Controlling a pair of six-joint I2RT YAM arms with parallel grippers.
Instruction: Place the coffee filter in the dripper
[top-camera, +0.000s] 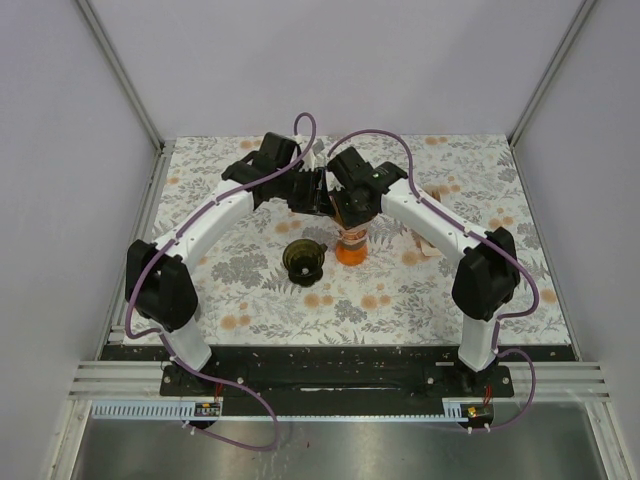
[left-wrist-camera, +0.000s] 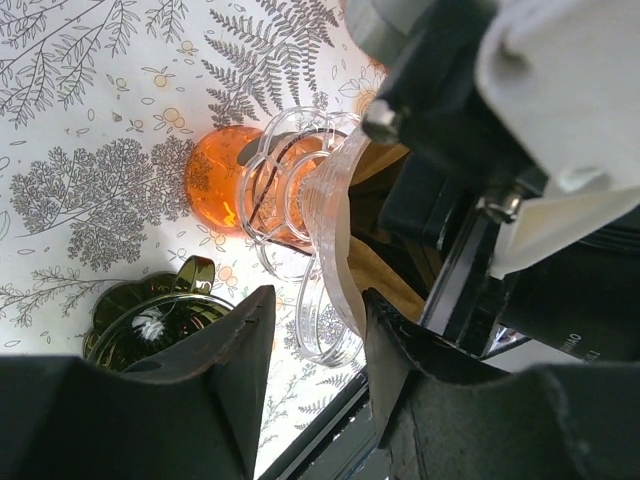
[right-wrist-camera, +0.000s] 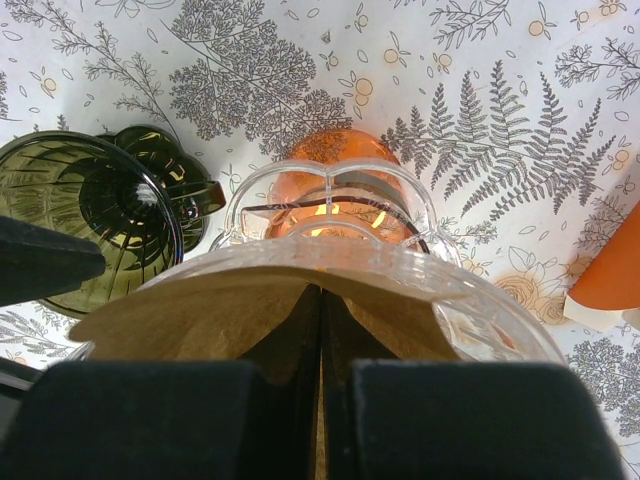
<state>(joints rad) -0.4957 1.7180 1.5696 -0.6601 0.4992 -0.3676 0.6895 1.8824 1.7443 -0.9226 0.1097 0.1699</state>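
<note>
The coffee filter (right-wrist-camera: 250, 300), a brown paper cone, is sitting pinched along its fold in the right tool (right-wrist-camera: 320, 335), which is clenching it flat. Its lower part seems to be lying inside the flared rim of the clear dripper (right-wrist-camera: 330, 185), which is perching on an orange base (right-wrist-camera: 335, 150) near the middle of the bench (top-camera: 430, 290). The left tool (left-wrist-camera: 320, 300) is straddling that clear rim with its jaws part-spread. Bench is showing between one finger and the glass, so it is not grasping anything yet. As I judge it, the step in hand is steadying the clear dripper while the paper is being handled. The left tool should be closing gently on the rim, since the glass is standing tall on its base and could be tipping under a sideways push, and the right tool should be moving the paper straight along the cone's axis, not dragging it across the lip. A dark green dripper (top-camera: 303, 260) is standing empty just beside the orange base, toward the arm bases, and is crowding any sweep on that side. Both wrists are nearly touching over the glass. Open bench is lying to the front and to both sides, with the enclosure walls (top-camera: 350, 70) well apart.
</note>
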